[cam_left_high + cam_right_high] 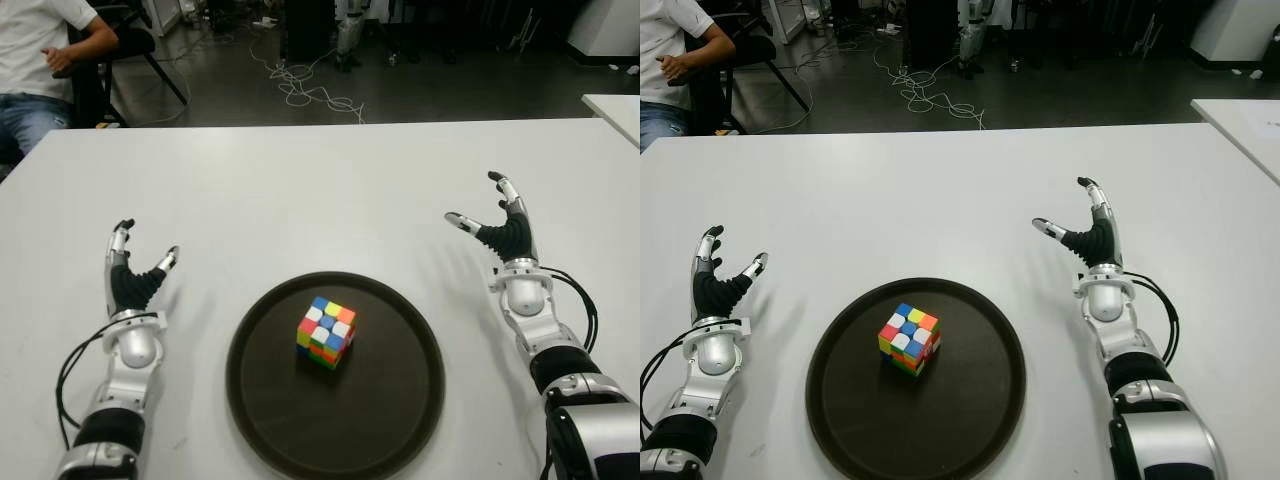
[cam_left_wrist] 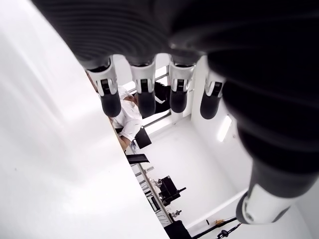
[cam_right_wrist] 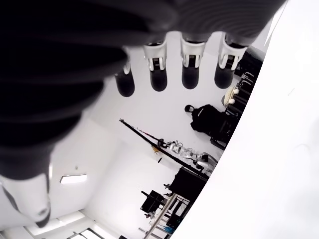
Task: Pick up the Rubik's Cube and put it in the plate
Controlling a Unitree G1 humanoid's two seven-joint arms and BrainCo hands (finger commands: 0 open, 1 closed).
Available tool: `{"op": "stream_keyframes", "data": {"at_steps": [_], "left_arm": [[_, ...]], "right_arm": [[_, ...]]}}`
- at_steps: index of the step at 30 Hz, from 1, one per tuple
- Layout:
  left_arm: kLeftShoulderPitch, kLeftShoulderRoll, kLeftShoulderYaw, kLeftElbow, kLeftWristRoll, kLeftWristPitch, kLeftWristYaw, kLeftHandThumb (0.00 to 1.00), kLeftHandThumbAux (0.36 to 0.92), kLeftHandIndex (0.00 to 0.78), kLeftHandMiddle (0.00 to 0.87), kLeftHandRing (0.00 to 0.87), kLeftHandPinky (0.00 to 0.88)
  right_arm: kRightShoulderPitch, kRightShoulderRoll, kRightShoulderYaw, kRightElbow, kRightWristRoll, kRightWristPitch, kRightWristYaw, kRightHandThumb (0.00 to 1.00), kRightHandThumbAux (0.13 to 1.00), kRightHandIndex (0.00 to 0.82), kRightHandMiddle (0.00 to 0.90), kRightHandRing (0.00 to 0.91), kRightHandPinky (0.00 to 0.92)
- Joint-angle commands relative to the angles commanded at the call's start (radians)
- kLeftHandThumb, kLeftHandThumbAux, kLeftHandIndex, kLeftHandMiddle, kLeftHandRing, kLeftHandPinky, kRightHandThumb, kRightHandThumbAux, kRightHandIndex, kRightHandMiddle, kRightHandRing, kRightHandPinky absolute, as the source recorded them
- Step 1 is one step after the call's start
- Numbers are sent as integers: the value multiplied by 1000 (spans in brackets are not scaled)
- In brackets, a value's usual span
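Sitting near the centre of the dark round plate (image 1: pixel 400 420), the Rubik's Cube (image 1: pixel 326 332) is held by neither hand. From the plate, the left hand (image 1: pixel 134 275) shows at ten o'clock, the right hand (image 1: pixel 500 228) at two o'clock, both with fingers spread and empty over the white table (image 1: pixel 300 190).

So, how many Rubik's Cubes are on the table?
1. The Rubik's Cube sits in the dark plate, between the open left hand and open right hand.
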Motion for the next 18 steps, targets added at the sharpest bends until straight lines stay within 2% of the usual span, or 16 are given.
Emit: {"op": "stream_keyframes", "data": {"at_steps": [4,7,12,18], "left_arm": [[0,0,0,-3,4,3,8,0,719,23,37,42,65],[-1,0,-1,-3,6,10,13,0,717,22,26,28,56],[-2,0,-3,-9,8,21,12,0,714,17,15,18,52],[-2,0,-3,-8,8,15,10,0,725,18,35,45,79]], "right_arm": [[1,1,5,-1,-8,0,-11,0,587,40,0,0,28],[3,3,7,-2,-13,-4,-23,0,605,39,0,0,28],[3,4,8,-4,-18,-2,-35,0,624,33,0,0,22],[4,9,9,-3,-19,-1,-55,0,628,27,0,0,18]]}}
